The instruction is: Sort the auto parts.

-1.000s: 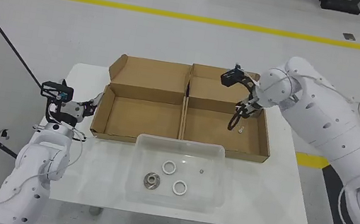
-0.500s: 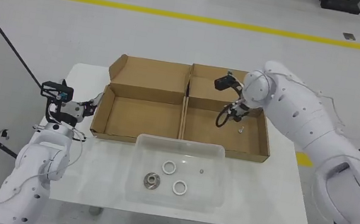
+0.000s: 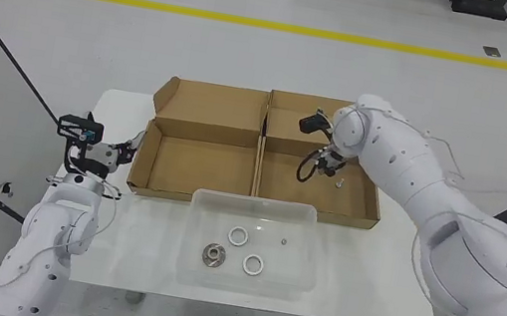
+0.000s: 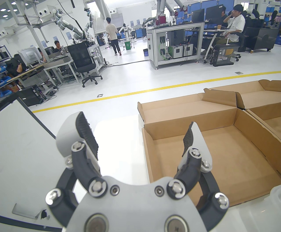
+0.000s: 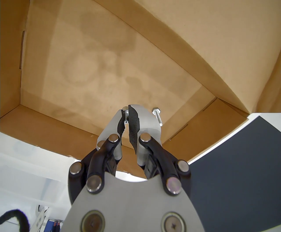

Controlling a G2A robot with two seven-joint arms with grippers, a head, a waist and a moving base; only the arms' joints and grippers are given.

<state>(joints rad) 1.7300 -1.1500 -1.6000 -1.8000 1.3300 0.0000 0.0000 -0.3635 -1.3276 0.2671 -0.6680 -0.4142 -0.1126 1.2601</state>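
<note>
My right gripper [image 5: 126, 118] is shut on a small silver bolt [image 5: 125, 116] and hangs low inside the right cardboard box [image 3: 358, 212]. In the top view that gripper [image 3: 317, 165] is over the box's middle back. A second silver bolt [image 5: 157, 116] lies on the box floor just beside the fingers, also seen in the top view [image 3: 339, 183]. My left gripper [image 4: 137, 123] is open and holds nothing, beside the table's left edge, just outside the left cardboard box [image 4: 210, 151].
A clear plastic bin [image 3: 256, 203] stands in front of the boxes. It holds two white rings [image 3: 238, 236] [image 3: 255, 264], a metal bearing [image 3: 213, 252] and a tiny part [image 3: 284, 241]. Both boxes have raised back flaps. The left box [image 3: 201, 170] has a bare floor.
The right arm has swung leftward over the right box, carrying its gripper toward the box's middle. The bolt on the box floor now shows beside it. The left arm has not moved.
</note>
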